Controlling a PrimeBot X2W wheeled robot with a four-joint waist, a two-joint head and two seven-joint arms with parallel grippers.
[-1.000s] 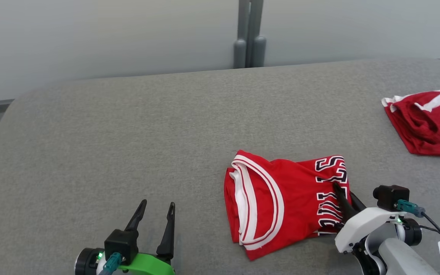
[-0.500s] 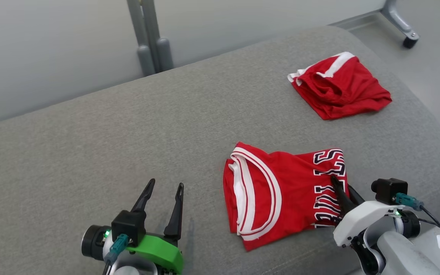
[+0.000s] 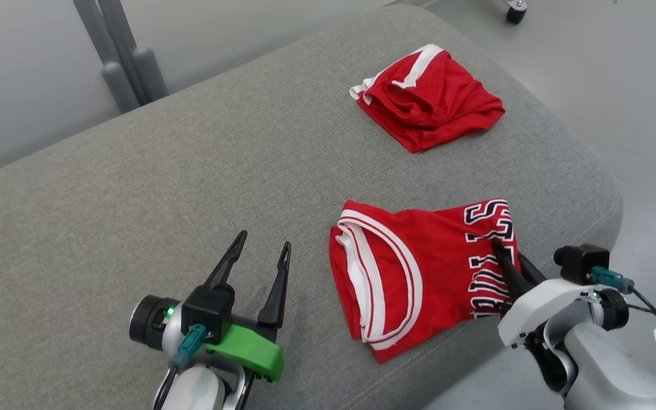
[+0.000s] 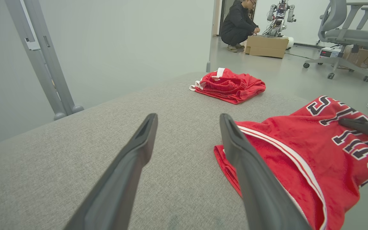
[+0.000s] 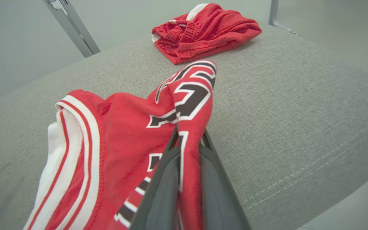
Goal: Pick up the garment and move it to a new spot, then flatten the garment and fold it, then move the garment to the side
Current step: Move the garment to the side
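Your right gripper point(image 3: 509, 253) pinches the folded red jersey point(image 3: 419, 273) at its 3 o'clock edge on the grey cushion point(image 3: 191, 171). Your left gripper point(image 3: 265, 239) hovers empty, jaws spread, at the jersey's 9 o'clock.

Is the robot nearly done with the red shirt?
Nearly. The red shirt already lies folded on the gray cushion. The right hand is pinching its lettered edge; the left hand is open beside it, holding nothing. Left to do: carry it to the side, perhaps near the red shorts.
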